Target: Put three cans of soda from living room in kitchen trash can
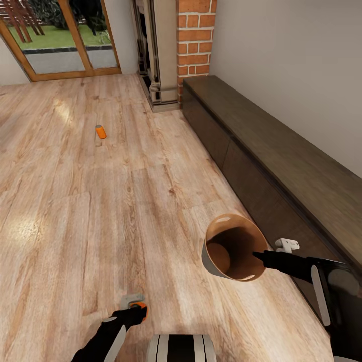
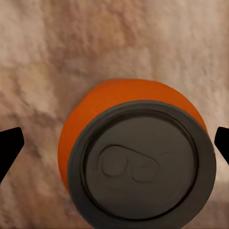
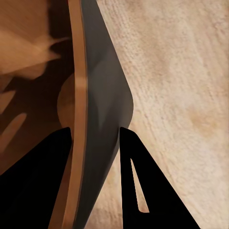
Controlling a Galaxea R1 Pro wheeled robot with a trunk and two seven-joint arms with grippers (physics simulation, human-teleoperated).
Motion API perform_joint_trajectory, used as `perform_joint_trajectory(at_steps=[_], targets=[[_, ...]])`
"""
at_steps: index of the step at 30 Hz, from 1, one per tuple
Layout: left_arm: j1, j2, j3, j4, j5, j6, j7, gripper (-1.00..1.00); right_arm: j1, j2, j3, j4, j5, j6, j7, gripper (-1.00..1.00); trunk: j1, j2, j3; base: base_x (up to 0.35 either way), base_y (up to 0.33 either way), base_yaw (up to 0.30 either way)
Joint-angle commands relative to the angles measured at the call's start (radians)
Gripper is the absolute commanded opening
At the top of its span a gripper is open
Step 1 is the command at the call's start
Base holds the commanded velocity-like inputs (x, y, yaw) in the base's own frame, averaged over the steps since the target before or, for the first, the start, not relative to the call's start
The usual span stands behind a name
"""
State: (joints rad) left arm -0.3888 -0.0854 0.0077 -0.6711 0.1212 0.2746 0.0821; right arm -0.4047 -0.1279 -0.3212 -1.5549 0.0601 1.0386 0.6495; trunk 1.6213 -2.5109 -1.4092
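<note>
Cans first: from the head camera I see one orange can lying on the floor far ahead, another between my open left fingers, and my right gripper pinching the bin rim beside the bench. Left wrist: fingers wide either side of the can top; whether they touch, I cannot tell. Right wrist: fingers clamp the bin wall.

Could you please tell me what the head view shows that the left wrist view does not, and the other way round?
Head view alone: a second orange can lying far off on the wood floor, the long dark bench, the brick fireplace, and the right gripper holding the trash can by its rim. Left wrist view alone: the near orange can's dark top and pull tab, with black fingertips to either side. Both: that can by the left gripper, and floor.
</note>
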Motion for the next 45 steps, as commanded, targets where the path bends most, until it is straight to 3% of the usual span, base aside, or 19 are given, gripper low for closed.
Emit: perform_joint_trajectory(at_steps=[1,21,25,26,40,43,44,45], targets=[[0.0,0.0,0.0,0.002,0.0,-0.001,0.0,1.0,0.0,0.0,0.001,-0.001,-0.033,0.009,0.002,-1.0,0.0,0.0,0.0,0.0,0.0,0.0],[-0.002,-0.005,0.0,0.024,0.003,-0.005,0.0,1.0,0.0,0.001,0.001,-0.001,-0.033,0.009,0.004,-1.0,0.0,0.0,0.0,0.0,0.0,0.0],[-0.025,-0.008,0.0,0.046,0.007,-0.005,0.0,1.0,0.0,0.002,0.001,-0.001,-0.033,0.009,0.004,-1.0,0.0,0.0,0.0,0.0,0.0,0.0],[-0.032,-0.009,0.0,0.057,0.007,-0.005,0.0,-1.0,0.0,0.002,0.001,-0.001,-0.033,0.009,0.004,-1.0,0.0,0.0,0.0,0.0,0.0,0.0],[-0.093,-0.016,0.002,0.168,0.01,-0.089,0.001,-1.0,0.0,0.003,0.001,-0.001,-0.033,0.009,0.003,-1.0,0.0,0.0,0.0,0.0,0.0,0.0],[-0.094,-0.015,0.003,0.14,0.008,-0.088,-0.005,-1.0,0.0,0.0,0.0,0.0,-0.033,0.009,0.004,-1.0,0.0,0.0,0.0,0.0,0.0,0.0],[-0.093,-0.015,0.002,0.098,0.007,-0.077,-0.008,-1.0,0.0,-0.001,-0.001,0.0,-0.031,0.009,0.004,-1.0,0.0,0.0,0.0,0.0,0.0,0.0],[-0.091,-0.02,-0.001,0.005,0.007,-0.015,-0.011,-1.0,0.0,-0.002,-0.001,0.001,-0.03,0.009,0.004,-1.0,0.0,0.0,0.0,0.0,0.0,0.0]])
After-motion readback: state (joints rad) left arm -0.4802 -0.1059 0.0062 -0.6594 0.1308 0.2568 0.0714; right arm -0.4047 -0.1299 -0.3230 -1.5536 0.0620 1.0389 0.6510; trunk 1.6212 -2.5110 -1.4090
